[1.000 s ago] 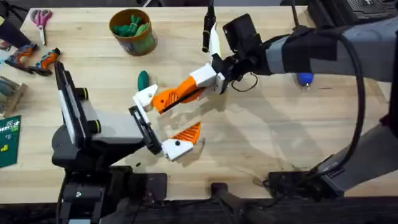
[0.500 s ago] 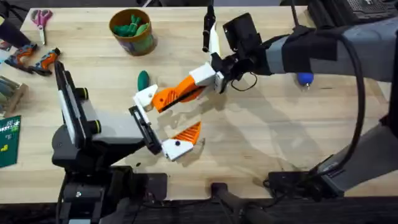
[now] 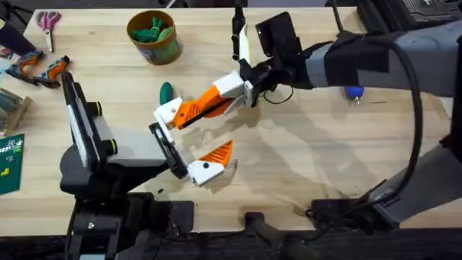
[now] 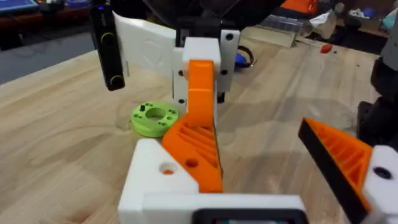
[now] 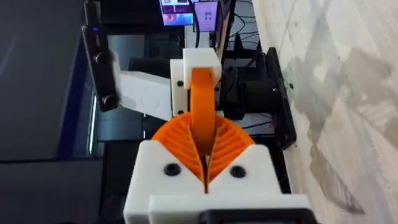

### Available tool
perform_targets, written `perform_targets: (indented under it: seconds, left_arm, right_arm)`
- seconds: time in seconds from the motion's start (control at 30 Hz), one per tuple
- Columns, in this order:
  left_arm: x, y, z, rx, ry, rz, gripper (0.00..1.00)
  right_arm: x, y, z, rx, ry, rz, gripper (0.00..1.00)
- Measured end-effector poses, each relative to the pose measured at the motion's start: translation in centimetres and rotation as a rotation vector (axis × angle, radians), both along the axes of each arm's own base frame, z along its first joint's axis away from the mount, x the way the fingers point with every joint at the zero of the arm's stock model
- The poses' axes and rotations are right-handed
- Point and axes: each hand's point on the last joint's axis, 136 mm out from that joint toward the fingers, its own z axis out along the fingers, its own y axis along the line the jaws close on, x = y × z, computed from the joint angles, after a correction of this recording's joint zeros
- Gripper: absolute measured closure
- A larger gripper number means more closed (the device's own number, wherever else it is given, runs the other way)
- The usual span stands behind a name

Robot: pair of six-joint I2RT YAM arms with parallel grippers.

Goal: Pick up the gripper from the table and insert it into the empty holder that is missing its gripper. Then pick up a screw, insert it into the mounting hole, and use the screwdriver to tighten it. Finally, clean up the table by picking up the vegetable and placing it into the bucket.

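Near the bench's middle, the right gripper (image 3: 214, 101) is pinched shut on the orange finger piece (image 3: 189, 112), whose long axis points toward the left edge at the white holder block (image 3: 166, 113) touching its tip on the wide-spread left gripper (image 3: 189, 137).

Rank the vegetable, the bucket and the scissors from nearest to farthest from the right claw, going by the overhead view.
Measured from the right claw, shut on the gripper at mid-table:
1. Vegetable, lying on the table just to the claw's left.
2. Bucket, near the far edge, left of centre.
3. Scissors, in the far left corner.
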Motion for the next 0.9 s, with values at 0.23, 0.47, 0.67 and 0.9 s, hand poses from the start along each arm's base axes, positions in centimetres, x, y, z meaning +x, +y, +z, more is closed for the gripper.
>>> perform_targets:
  seconds: [0.23,0.47,0.67,0.9]
  left_arm:
    - [0.0,0.0,0.0,-0.002,0.002,0.001,0.015]
    - [0.1,0.0,0.0,-0.008,0.014,0.005,0.015]
    - [0.1,0.0,-0.1,-0.014,0.028,0.006,0.015]
    - [0.4,0.3,-0.1,-0.013,0.027,0.030,0.015]
  right_arm:
    - [0.3,0.3,-0.1,-0.002,-0.027,-0.013,0.991]
    - [0.4,0.9,-0.4,-0.018,-0.054,-0.028,0.992]
    - [0.3,1.5,-0.6,-0.030,-0.076,-0.036,0.992]
    - [0.9,2.1,-0.4,-0.028,-0.113,-0.063,0.992]
